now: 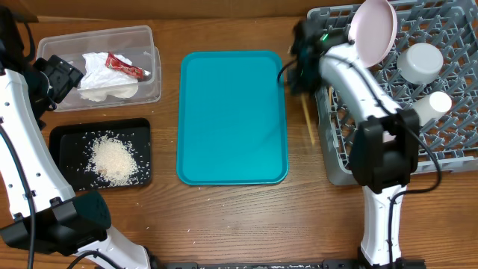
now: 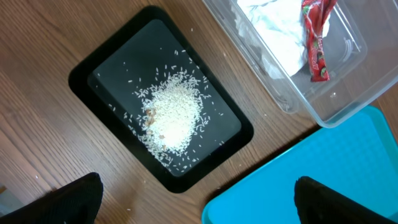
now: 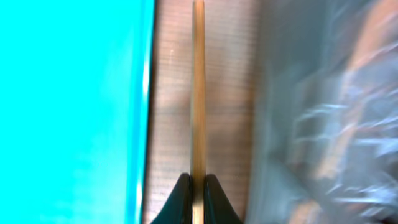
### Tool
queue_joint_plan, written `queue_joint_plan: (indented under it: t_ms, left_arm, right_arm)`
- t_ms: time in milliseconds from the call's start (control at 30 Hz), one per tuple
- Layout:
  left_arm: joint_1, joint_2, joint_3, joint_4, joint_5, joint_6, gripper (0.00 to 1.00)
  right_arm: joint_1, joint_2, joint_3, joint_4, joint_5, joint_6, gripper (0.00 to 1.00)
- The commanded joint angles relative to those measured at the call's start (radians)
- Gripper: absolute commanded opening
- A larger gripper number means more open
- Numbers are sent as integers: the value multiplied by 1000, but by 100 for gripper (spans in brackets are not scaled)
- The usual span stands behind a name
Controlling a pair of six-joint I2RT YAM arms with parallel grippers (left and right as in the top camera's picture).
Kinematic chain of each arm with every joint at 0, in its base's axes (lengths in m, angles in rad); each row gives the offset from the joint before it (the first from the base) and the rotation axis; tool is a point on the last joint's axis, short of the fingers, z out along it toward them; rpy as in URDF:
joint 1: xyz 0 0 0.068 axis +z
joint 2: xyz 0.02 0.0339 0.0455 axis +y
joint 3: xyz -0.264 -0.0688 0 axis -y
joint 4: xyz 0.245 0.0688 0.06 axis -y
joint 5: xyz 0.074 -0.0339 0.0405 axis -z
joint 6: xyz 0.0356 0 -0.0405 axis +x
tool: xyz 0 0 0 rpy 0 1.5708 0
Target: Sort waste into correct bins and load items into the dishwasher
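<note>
Right end effector (image 3: 198, 186) is clenched on the wooden chopsticks (image 3: 198, 93) near one end, likely to lift them into the grey rack (image 1: 336, 161) at 3 o'clock. They hang above the strip of surface (image 3: 171, 93) between that rack and the teal tray (image 1: 231, 119); whether both sticks are pinched is unclear. The rack's near wall stands in the way. At 9 o'clock the left end effector (image 2: 199, 208) hangs released over the black tray (image 2: 78, 81) of rice (image 2: 174, 115), beside the clear tub (image 2: 348, 93) holding napkin (image 2: 273, 25) and wrapper (image 2: 314, 43).

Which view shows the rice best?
Left wrist: the rice lies close and sharp in the black tray. Overhead shows it smaller, as a pale pile; right wrist does not show it.
</note>
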Motion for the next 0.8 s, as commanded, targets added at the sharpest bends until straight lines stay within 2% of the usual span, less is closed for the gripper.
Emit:
queue_joint_plan:
  t_ms: [0,133,233,433,700,733,767]
  left_arm:
    - [1,4,2,0,-1,16,100]
    - [1,4,2,0,-1,16,100]
    - [1,4,2,0,-1,16,100]
    - [1,4,2,0,-1,16,100]
    - [1,4,2,0,-1,16,100]
    - [1,4,2,0,-1,16,100]
    - [1,3,2,0,-1,16,100]
  right_arm:
    - [-71,-36,230,-64,13,8,4]
    - [-144,-36,396,-119,12,-42,4]
    - [-195,-36,412,-123,-38,-99,4]
    - [-257,-32,328,-87,-224,-188,4]
    - [-254,-32,192,21,-270,-187,4]
    - [-253,-32,177,33,-270,-187,6]
    - [-251,-32,164,42,-270,-187,14]
